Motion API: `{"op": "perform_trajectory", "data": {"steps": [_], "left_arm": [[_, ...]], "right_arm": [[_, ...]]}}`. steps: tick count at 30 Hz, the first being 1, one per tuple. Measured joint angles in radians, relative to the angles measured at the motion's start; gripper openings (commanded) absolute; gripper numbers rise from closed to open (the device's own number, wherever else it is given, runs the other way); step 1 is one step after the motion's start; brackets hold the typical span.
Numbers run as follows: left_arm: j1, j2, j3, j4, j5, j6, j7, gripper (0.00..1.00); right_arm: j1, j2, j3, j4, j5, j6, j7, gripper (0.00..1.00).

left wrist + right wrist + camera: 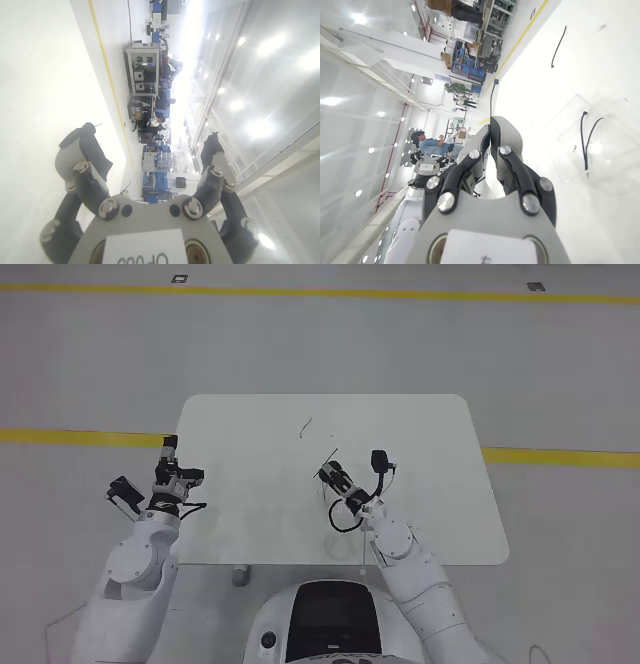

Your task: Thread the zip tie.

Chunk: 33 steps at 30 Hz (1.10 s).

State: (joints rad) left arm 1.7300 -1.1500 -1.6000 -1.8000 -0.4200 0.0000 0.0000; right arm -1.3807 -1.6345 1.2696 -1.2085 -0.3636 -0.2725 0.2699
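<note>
Over table (420, 434), right gripper (490, 126) pinching zip tie (491, 100)

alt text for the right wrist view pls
The right gripper is shut on a black zip tie that sticks out past its fingertips, above the white table. A second zip tie lies loose on the table farther off, a clear plastic piece nearer.

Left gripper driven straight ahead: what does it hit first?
Looks free, as far as shown. The open left gripper points away from the robot along the table's left edge; ahead is bare table edge, then floor. The loose zip tie lies off that line.
</note>
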Motion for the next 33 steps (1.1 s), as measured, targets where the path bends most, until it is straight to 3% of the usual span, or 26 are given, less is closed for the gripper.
{"op": "perform_trajectory", "data": {"steps": [16, 19, 21, 23, 26, 33], "left_arm": [[-0.001, 0.000, 0.002, -0.003, 0.002, -0.002, -0.003, 1.00], [0.008, 0.004, 0.016, -0.044, 0.061, -0.036, -0.087, 1.00], [0.025, 0.010, 0.031, -0.078, 0.152, -0.058, -0.168, 1.00], [0.039, 0.012, 0.055, -0.108, 0.230, -0.066, -0.206, 1.00], [0.047, 0.012, 0.076, -0.122, 0.338, -0.071, -0.199, 1.00], [0.046, 0.012, 0.075, -0.121, 0.306, -0.071, -0.195, 1.00]], "right_arm": [[0.000, 0.000, 0.000, 0.000, -0.001, 0.000, 0.001, 0.00], [-0.010, 0.000, -0.009, -0.009, -0.001, 0.011, -0.030, 0.00], [-0.019, -0.002, -0.025, -0.015, 0.001, 0.019, -0.062, 0.00], [-0.024, -0.005, -0.044, -0.015, 0.011, 0.022, -0.092, 0.00], [-0.020, -0.009, -0.066, 0.000, 0.012, 0.026, -0.128, 0.00], [-0.019, -0.009, -0.066, 0.000, 0.009, 0.027, -0.129, 0.00]]}}
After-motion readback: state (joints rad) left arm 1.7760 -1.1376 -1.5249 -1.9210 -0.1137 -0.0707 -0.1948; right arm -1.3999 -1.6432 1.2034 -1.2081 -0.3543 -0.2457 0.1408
